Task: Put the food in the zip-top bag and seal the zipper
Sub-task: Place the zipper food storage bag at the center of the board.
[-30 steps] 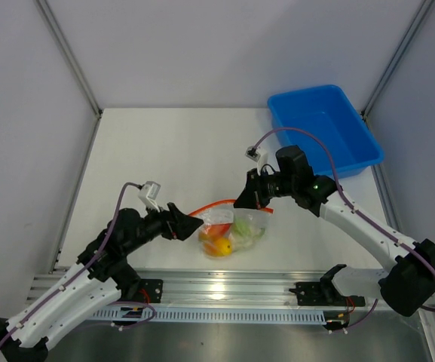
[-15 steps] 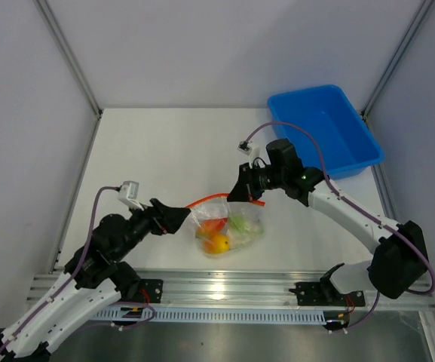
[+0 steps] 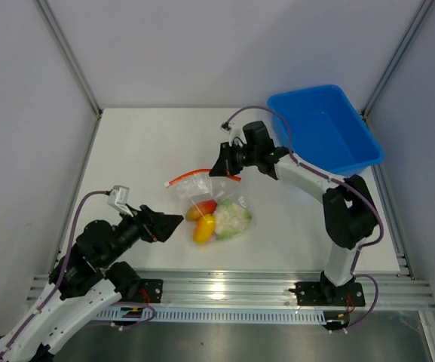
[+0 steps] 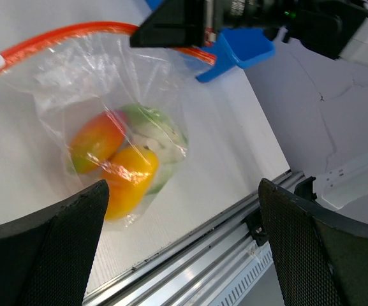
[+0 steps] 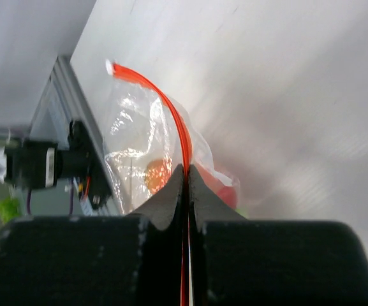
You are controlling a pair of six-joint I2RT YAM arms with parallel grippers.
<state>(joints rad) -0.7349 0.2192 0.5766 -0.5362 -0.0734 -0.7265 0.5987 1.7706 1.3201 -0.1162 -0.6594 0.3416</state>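
The clear zip-top bag [image 3: 211,205] lies mid-table with the food inside: a red-orange piece [image 3: 204,207], a yellow-orange piece [image 3: 204,228] and a white-and-green cauliflower lump [image 3: 233,218]. My right gripper [image 3: 221,167] is shut on the orange-red zipper [image 3: 191,176] near its right end; the right wrist view shows the strip [image 5: 164,102] pinched between the fingers at the gripper [image 5: 185,175]. My left gripper [image 3: 173,221] is open and empty, just left of the bag. In the left wrist view it [image 4: 184,248] stands wide open, short of the bag [image 4: 107,95] and the zipper [image 4: 62,32].
A blue plastic bin [image 3: 326,128] stands at the back right and also shows in the left wrist view [image 4: 241,48]. The table's near edge with its aluminium rail [image 3: 225,283] runs just in front of the bag.
My right gripper has moved left and toward the back, taking the bag along by its zipper. My left arm has shifted slightly left and risen a little, staying beside the bag.
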